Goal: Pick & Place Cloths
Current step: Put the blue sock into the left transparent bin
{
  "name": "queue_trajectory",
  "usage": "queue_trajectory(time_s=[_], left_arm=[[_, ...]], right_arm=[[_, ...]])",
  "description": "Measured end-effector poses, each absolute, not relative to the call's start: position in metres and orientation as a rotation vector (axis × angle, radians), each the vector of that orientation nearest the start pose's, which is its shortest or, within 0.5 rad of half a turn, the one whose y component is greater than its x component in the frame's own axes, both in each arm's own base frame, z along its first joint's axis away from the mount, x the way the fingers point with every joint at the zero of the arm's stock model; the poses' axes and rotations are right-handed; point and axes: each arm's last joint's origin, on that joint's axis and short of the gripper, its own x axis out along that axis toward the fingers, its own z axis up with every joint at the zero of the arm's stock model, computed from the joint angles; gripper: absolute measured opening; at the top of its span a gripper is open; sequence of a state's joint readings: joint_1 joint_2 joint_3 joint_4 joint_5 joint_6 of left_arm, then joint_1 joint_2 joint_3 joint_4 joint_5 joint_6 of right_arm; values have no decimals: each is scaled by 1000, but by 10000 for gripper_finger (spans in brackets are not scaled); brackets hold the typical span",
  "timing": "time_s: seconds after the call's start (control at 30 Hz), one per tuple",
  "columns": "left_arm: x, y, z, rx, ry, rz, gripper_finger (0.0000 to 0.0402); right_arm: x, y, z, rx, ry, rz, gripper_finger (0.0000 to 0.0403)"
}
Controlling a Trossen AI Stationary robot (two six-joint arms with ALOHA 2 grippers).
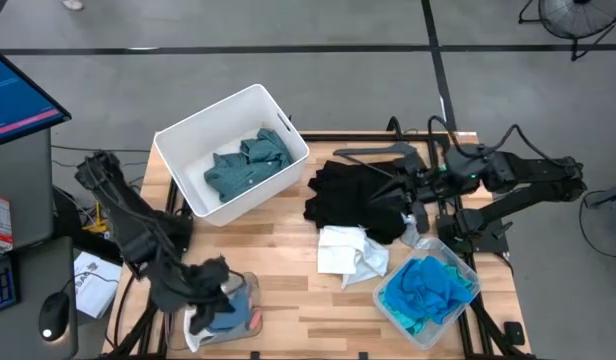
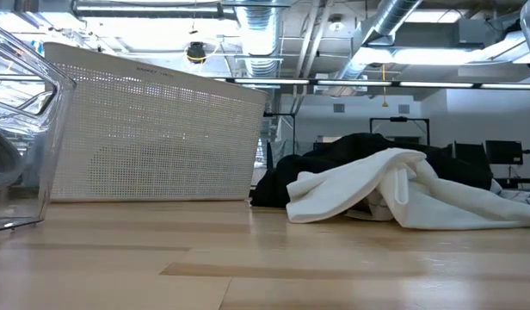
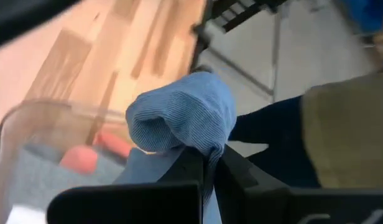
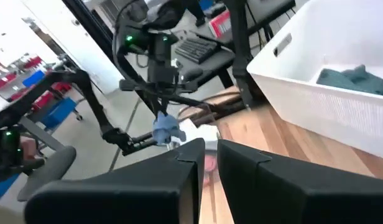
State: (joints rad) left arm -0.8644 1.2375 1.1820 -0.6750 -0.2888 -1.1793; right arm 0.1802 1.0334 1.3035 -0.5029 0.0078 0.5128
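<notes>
Left gripper [image 3: 209, 163] is clamping a fold of the blue-grey cloth [image 3: 182, 115] between closed jaws; the bunched fabric is standing just beyond the fingertips, over the clear container [image 1: 246, 292]. From that container, the white bin [image 1: 178, 140], already holding a teal cloth [image 1: 246, 165], is lying across bare table, nearer the left arm. Right gripper [image 4: 207, 163] is hovering over the black cloth [image 1: 353, 195] beside the bin, jaws narrow, holding nothing visible.
</notes>
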Motion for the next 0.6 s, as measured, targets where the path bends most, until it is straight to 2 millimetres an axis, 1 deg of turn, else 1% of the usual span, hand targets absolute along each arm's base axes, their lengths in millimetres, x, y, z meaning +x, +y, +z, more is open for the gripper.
queue_trajectory(time_s=[0.13,0.27,0.47,0.6], left_arm=[[180,-204,312,-685,990,-107,0],[187,-214,287,-615,1117,-61,0],[195,-223,262,-552,1225,-8,0],[192,-220,248,-476,1313,94,0]], right_arm=[[203,35,426,484,304,91,43],[210,34,420,482,343,69,42],[217,31,413,480,383,40,43],[220,28,411,481,394,21,43]])
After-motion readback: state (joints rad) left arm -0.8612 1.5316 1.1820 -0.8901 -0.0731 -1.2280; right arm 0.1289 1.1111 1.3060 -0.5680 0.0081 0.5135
